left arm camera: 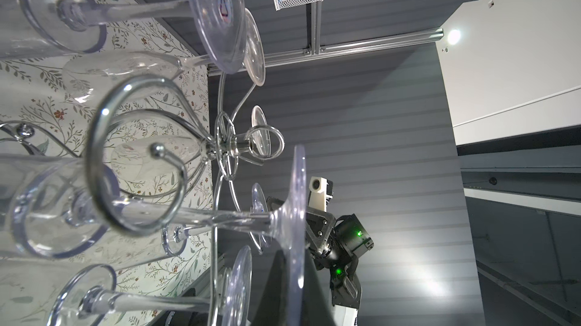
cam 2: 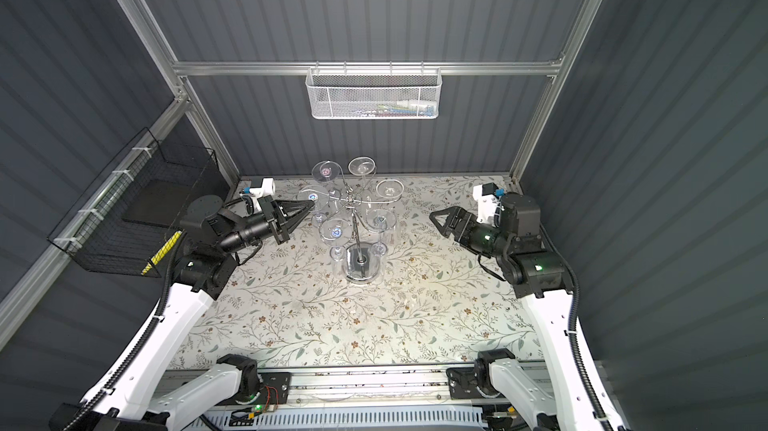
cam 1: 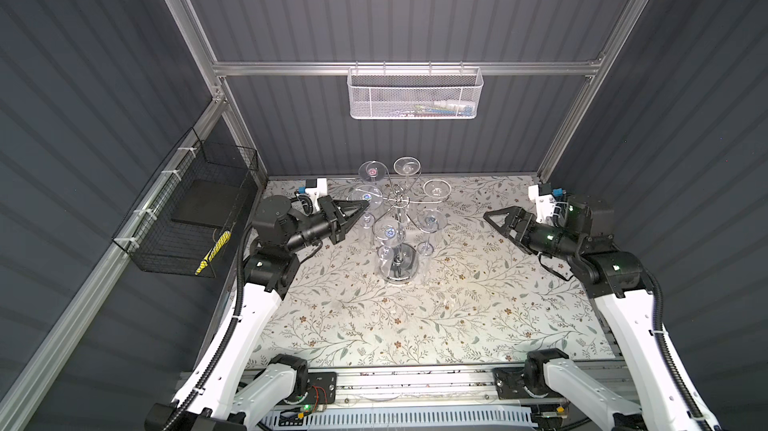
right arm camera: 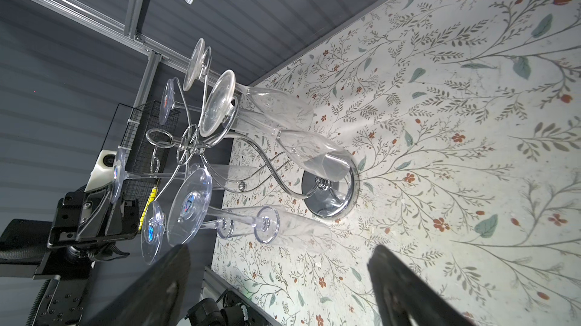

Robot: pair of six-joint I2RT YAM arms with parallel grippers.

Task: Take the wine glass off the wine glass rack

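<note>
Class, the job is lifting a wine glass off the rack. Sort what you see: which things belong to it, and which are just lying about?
Belong: wine glass rack; wine glasses hanging on it; left gripper, shut at one glass's foot; right gripper, open.
Lying about: white mesh basket; black wire basket.

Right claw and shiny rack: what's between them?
Only bare flowery tablecloth lies between the right claw and the glasses on the wine glass rack, seen in both top views.
</note>
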